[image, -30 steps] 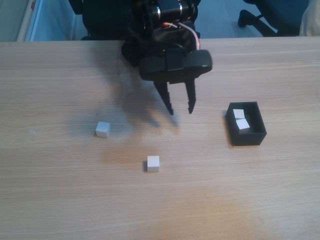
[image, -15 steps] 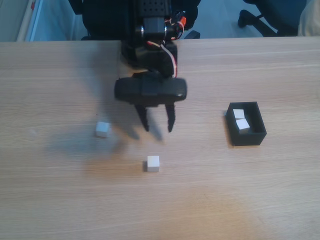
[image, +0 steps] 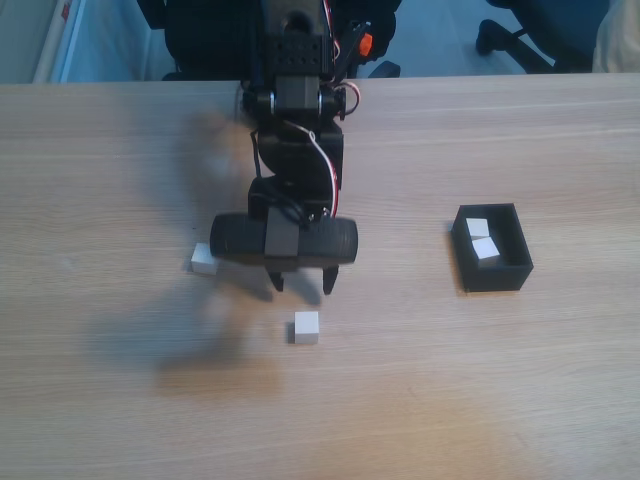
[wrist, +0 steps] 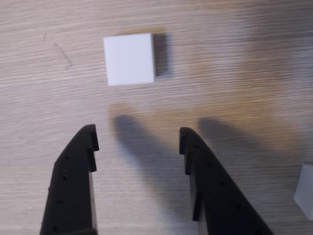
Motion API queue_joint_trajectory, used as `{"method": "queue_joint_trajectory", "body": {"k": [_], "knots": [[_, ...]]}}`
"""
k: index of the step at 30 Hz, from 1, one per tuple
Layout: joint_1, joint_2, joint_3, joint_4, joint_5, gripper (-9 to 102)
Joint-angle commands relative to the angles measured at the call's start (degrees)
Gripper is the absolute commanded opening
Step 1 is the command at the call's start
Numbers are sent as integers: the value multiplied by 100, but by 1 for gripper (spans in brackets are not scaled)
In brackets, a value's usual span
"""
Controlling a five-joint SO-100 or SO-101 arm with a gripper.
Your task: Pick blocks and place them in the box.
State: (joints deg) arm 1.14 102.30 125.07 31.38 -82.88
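A white block [image: 306,327] lies on the wooden table, just in front of my gripper [image: 302,288], which hangs open and empty above the table. In the wrist view the same block [wrist: 130,58] sits ahead of the gripper [wrist: 137,134], beyond its two black fingertips. A second white block [image: 203,259] lies to the left, partly behind the gripper's body; its corner [wrist: 306,196] shows at the right edge of the wrist view. The black box [image: 492,247] stands at the right with two white blocks [image: 482,239] inside.
The arm's base [image: 293,60] stands at the table's far edge, with dark chair parts [image: 520,30] behind it. Bare wood stretches between the gripper and the box and along the front of the table.
The gripper has swung left and come forward and down, from the middle of the table to just behind the near block. It stayed open. The blocks and the box have not moved.
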Motion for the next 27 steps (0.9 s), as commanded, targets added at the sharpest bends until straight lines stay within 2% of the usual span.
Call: {"method": "queue_joint_trajectory", "body": {"k": [1,27], "knots": [[-62,-255,-580,18,35,18],[-44,-1644,-1819,-211,132,17]]}}
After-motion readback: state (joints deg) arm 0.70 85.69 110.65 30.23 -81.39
